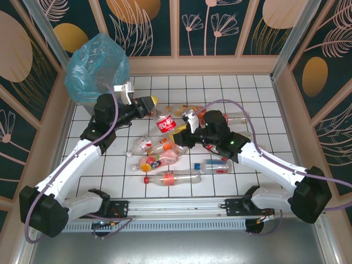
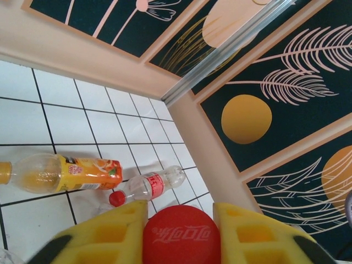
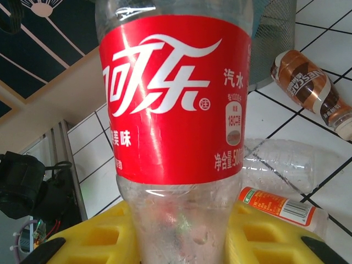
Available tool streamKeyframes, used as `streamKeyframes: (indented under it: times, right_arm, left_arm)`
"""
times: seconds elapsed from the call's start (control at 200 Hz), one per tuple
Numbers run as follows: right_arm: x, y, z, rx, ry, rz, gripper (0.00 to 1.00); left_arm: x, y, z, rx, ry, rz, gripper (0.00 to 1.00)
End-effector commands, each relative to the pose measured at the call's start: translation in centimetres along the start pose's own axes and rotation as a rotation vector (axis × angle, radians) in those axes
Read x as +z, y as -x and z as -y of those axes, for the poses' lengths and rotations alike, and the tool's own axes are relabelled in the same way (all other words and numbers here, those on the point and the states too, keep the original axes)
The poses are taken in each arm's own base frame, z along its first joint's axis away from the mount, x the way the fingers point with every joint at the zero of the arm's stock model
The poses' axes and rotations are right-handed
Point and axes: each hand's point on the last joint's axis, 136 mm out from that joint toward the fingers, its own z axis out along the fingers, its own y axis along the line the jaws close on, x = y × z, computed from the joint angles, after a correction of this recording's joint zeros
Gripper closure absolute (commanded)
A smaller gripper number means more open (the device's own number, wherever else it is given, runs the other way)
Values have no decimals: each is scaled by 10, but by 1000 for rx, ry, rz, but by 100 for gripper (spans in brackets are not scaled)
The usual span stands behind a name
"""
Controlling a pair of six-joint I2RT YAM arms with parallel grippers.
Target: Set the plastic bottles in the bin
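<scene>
My right fingers [image 3: 104, 236] are closed on the clear body of a cola bottle [image 3: 170, 99], its red label standing up ahead of them. My left fingers [image 2: 118, 231] are narrowed onto a red cap [image 2: 179, 236], which touches both. The blue-bagged bin [image 1: 96, 71] sits just behind my left fingers; other plastic bottles [image 1: 170, 177] lie on the tiles [image 1: 247, 110] under and beside my right fingers
</scene>
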Motion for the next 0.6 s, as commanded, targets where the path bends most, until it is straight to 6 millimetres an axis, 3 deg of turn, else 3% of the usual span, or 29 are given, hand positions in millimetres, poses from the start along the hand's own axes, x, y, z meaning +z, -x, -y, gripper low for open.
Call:
streamKeyframes:
  times: [0.0,0.02,0.065,0.135,0.24,0.36,0.505,0.596]
  right_arm:
    - [-3,4,-5,-9,4,17,56]
    - [-4,7,-3,-9,-10,25,49]
    - [-8,19,0,-16,-48,60,27]
    - [-16,39,6,-19,-113,124,10]
    - [-35,71,12,-21,-199,240,5]
    - [-53,92,13,-31,-254,330,4]
    - [-57,94,15,-33,-268,354,4]
    - [-54,89,16,-20,-263,337,3]
  left_arm:
    - [-9,27,21,63,-15,86,95]
    - [-11,32,24,68,-13,101,100]
    - [-15,42,29,83,0,134,100]
    - [-26,68,40,121,36,213,100]
    - [-53,118,68,222,109,373,100]
    - [-96,183,95,342,271,584,100]
    - [-137,250,111,434,507,784,100]
    - [-151,281,104,463,624,861,100]
